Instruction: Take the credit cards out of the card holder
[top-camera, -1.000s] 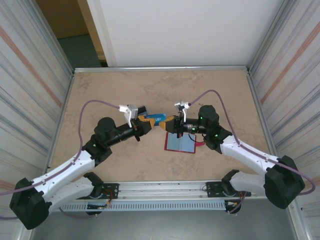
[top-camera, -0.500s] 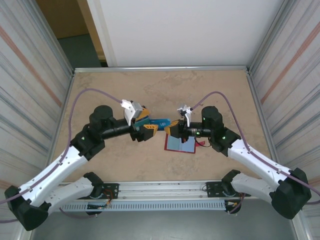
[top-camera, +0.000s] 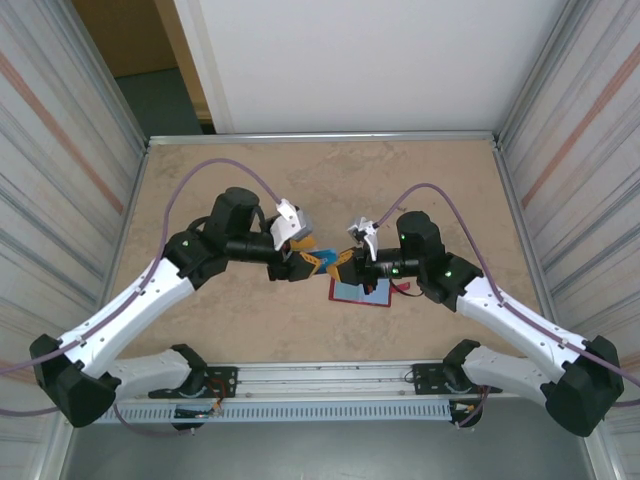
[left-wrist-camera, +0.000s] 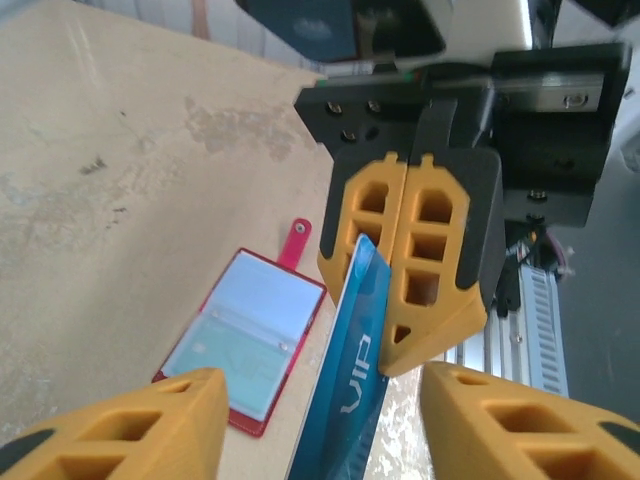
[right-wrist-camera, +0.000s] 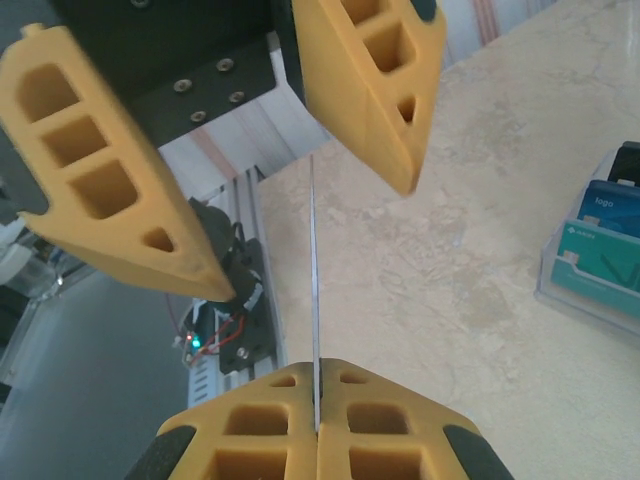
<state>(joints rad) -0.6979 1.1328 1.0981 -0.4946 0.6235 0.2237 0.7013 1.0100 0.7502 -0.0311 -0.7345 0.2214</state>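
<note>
I had a blue card (left-wrist-camera: 345, 400) pinched in the right gripper (left-wrist-camera: 398, 335), above the card holder (left-wrist-camera: 245, 335).

The right jaws were clamped shut on one end of the card, which stood on edge in the air. The left gripper (top-camera: 306, 262) was open, its fingers either side of the card's free end and, as far as I could tell, not touching it. The card holder lay open flat on the table (top-camera: 220, 330), just below.
</note>
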